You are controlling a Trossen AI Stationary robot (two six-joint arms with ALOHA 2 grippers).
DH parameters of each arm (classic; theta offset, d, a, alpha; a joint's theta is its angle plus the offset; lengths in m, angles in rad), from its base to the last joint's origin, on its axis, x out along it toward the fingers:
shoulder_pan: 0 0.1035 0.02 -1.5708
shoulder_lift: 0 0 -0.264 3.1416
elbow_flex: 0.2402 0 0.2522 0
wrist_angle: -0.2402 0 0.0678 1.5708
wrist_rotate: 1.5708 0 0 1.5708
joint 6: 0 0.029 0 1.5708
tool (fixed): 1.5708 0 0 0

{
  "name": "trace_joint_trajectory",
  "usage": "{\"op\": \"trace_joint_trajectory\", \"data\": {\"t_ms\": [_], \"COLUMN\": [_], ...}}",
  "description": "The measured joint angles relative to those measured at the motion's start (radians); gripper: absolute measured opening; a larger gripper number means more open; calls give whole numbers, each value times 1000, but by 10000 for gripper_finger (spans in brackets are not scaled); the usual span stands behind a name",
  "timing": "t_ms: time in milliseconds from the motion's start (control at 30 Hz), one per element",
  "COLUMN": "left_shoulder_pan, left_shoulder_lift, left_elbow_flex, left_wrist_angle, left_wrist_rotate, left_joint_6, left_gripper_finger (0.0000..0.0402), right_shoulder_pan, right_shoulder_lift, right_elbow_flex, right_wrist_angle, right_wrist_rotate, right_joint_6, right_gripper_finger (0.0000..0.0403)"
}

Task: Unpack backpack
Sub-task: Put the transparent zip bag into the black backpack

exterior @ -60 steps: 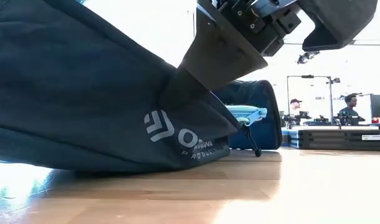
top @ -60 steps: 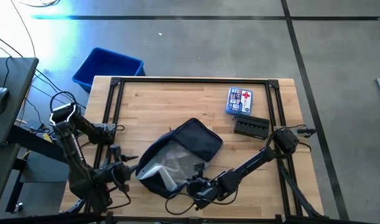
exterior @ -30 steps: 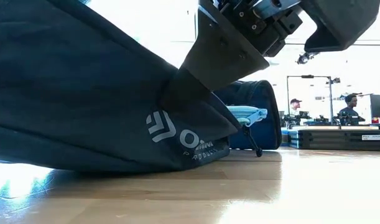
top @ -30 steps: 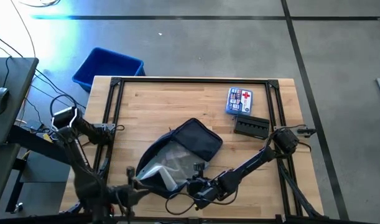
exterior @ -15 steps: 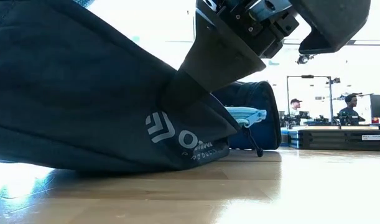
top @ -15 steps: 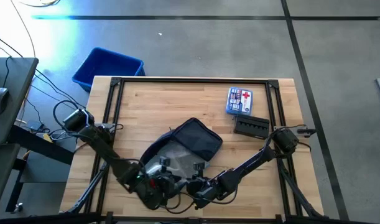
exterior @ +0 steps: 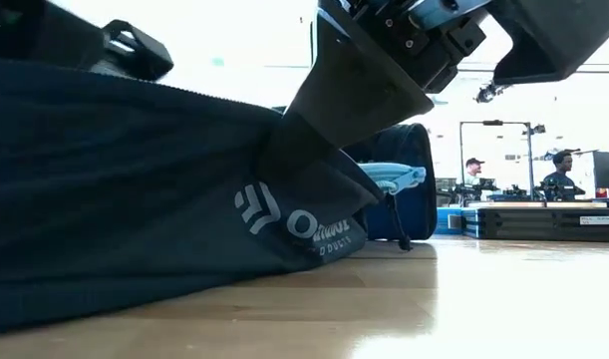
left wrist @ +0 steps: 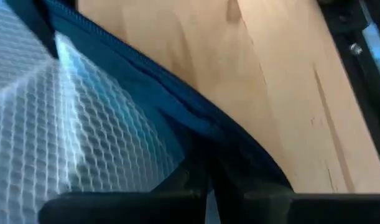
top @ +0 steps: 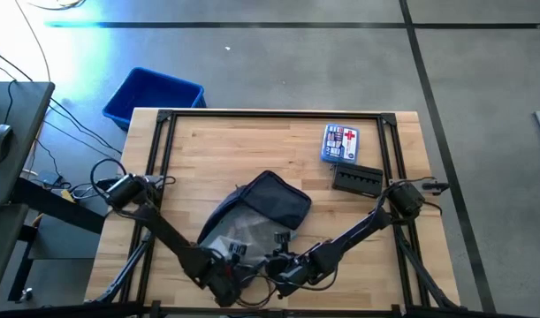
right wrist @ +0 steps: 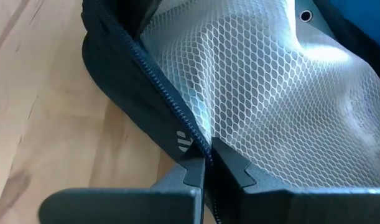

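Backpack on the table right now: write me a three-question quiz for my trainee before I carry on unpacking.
1. True or false: both grippers are shut on the backpack.
2. Which lies nearest the first-aid kit? A) the black case B) the blue bin C) the backpack
3. Fill in: in the right wrist view, the right gripper pinches the backpack's edge beside white ____ lining.

Key
1. True: the left gripper grips the near edge too.
2. A
3. mesh
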Motion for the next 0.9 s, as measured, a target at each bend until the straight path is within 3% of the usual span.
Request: {"op": "trace_joint_trajectory", "data": {"t_ms": [300, 433, 500, 600, 800, 900], "left_shoulder_pan": [-100, -152, -174, -202, -230, -216], "left_shoulder_lift": [-206, -267, -273, -267, -266, -264], "left_elbow_flex": [51, 51, 50, 36, -123, -202], "left_wrist_angle": [-46, -252, -405, -549, -501, -352], "left_wrist_rotate": [-299, -347, -348, -260, -178, -199], "left_joint_6": [8, -135, -258, -386, -474, -396], "left_gripper_finger": [0, 0, 0, 0, 0, 0], "right_shoulder_pan": [-1, -1, -1, -1, -1, -1], "right_shoulder_lift": [0, 0, 0, 0, 0, 0], "right_elbow_flex": [0, 0, 0, 0, 0, 0], "right_wrist_angle": [-16, -20, -20, -20, -16, -13], "right_wrist_rotate": [18, 21, 21, 21, 21, 20], "right_joint_6": [11, 11, 12, 12, 11, 0], "right_gripper_finger": [0, 0, 0, 0, 0, 0]}}
